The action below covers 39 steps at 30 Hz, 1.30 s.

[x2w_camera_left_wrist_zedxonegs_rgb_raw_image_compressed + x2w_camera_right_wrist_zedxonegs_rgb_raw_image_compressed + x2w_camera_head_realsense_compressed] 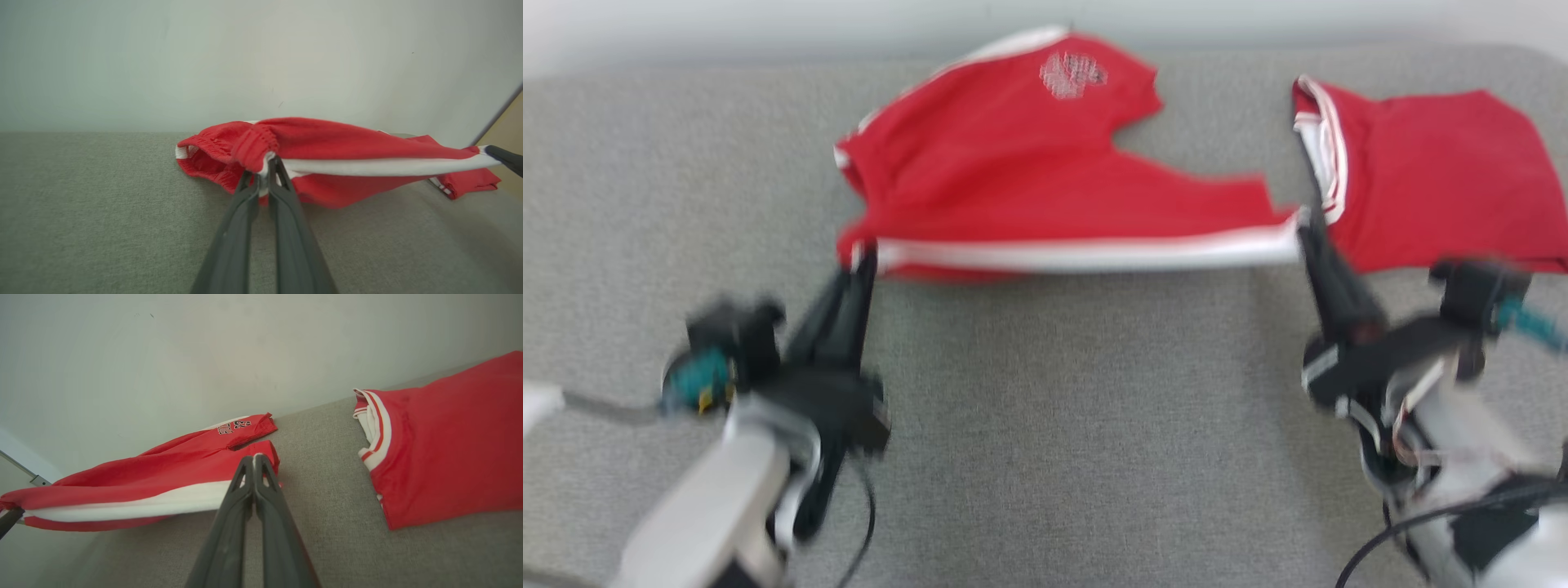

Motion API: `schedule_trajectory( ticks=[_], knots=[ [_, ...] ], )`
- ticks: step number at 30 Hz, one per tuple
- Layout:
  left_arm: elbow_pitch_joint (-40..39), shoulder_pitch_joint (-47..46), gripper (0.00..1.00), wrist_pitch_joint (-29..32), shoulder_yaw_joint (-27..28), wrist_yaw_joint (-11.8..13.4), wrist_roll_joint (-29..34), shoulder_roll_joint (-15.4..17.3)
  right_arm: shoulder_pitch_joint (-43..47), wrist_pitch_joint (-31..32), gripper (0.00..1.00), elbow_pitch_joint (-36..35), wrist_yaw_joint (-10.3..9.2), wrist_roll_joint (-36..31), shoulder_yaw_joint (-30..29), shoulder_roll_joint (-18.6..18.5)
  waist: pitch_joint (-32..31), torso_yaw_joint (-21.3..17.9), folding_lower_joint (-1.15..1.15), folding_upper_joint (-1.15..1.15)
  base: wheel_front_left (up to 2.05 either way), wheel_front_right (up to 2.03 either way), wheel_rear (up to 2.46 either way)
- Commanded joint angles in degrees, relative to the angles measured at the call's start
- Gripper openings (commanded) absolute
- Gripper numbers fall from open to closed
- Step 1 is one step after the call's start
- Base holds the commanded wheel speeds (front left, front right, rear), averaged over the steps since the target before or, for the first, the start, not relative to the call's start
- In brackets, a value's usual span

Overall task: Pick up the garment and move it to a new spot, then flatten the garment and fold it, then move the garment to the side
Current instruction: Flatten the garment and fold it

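The garment point(1021, 171) is a pair of red shorts with a white side stripe and a white print on one leg. It is stretched between both grippers above the grey surface, its far part resting near the back edge. My left gripper point(864, 255) is shut on the waistband end of the garment point(322, 163), at the left. My right gripper point(1307, 222) is shut on the leg-hem end of the garment point(163, 477), where the white stripe ends. In the left wrist view the left gripper point(267, 173) pinches bunched elastic, and the right gripper point(254, 458) nips the hem corner.
A second red piece with white and red trim point(1429, 180) lies folded at the back right, close to my right gripper, also seen as the red piece point(445, 453). The grey fabric surface point(1045, 425) spreads wide in front. A pale wall point(261, 61) stands behind.
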Motion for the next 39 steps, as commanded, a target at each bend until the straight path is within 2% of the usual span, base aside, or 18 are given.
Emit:
schedule_trajectory(
  ticks=[1,7,14,19,29,35,39],
  knots=[
    [-1.55,3.85,0.00,-0.33,-0.02,1.40,0.75,1.65,3.52,0.40,0.00,-1.19,0.02,-0.23,-0.99,-0.15,-2.72,0.01,0.02,0.01,0.00,0.00,0.00],
    [-5.98,13.97,0.00,-0.33,-0.99,5.06,1.60,3.71,16.28,2.97,0.00,-6.26,-0.01,-2.46,-4.76,-0.14,-5.73,0.00,0.02,0.01,0.00,0.00,0.00],
    [-8.43,23.43,0.00,-0.35,-1.52,8.76,5.41,6.21,30.26,8.00,0.00,-13.29,-0.03,-7.40,-11.07,0.62,-9.64,0.38,0.02,0.01,0.00,0.00,0.00],
    [-10.43,29.56,0.00,-0.34,-0.63,10.54,6.25,7.13,41.78,15.40,0.00,-21.62,-0.03,-11.85,-14.96,4.48,-11.54,1.15,0.02,0.01,0.00,0.00,0.00],
    [-11.22,33.89,0.00,-0.33,-0.55,10.17,8.51,8.54,53.63,22.28,0.00,-31.91,-0.03,-17.20,-20.38,10.49,-12.20,3.12,0.02,0.01,0.00,0.00,0.00],
    [-12.71,33.39,0.00,-0.33,1.10,9.53,10.10,7.41,51.19,22.68,0.00,-35.61,-0.03,-19.30,-23.68,12.13,-12.13,3.50,0.02,0.01,0.00,0.00,0.00],
    [-13.20,31.57,0.00,-0.33,2.12,8.64,10.99,6.61,47.00,21.17,0.00,-35.97,-0.03,-20.09,-25.59,11.40,-11.96,4.01,0.02,0.01,0.00,0.00,0.00]
  ],
)
